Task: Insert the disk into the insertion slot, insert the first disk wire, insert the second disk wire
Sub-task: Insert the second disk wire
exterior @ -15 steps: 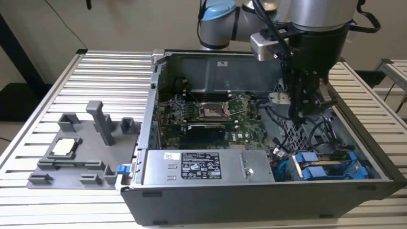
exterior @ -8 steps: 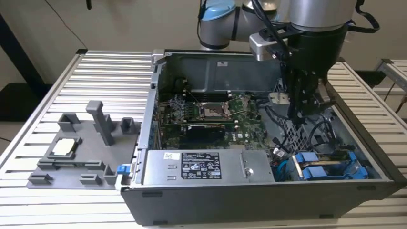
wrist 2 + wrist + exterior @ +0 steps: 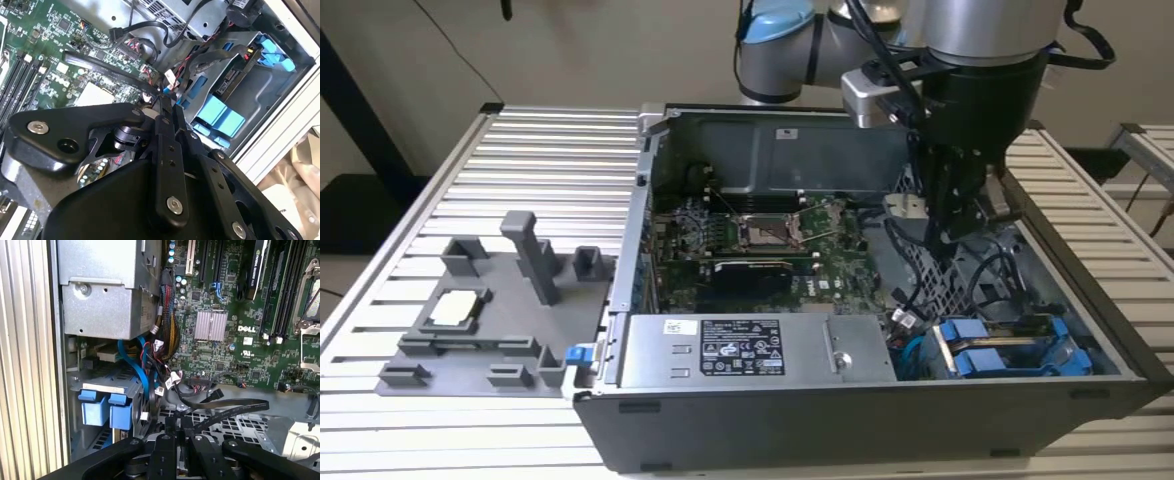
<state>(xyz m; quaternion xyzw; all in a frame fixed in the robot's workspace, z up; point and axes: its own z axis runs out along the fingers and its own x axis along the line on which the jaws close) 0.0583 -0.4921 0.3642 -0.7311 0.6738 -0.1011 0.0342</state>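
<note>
Hand (image 3: 942, 236) clenched over perforated metal (image 3: 240, 425), black flat cable (image 3: 235, 407) beside it; blue-bracketed disk (image 3: 977, 360) nearby

Low on the exterior view's right, bright blue plastic tabs (image 3: 981, 350) stand out inside the dark grey computer case (image 3: 854, 430). The circuit board (image 3: 774, 240) is green. The box (image 3: 747, 345) is pale grey with a white, black-printed sticker. The metal cage (image 3: 927, 265) is grey, patterned with rows of holes. The gripper (image 3: 947, 235) is black, the arm (image 3: 987, 25) silver with pale blue caps. The table (image 3: 534, 150) is silver with ribbed stripes.
</note>
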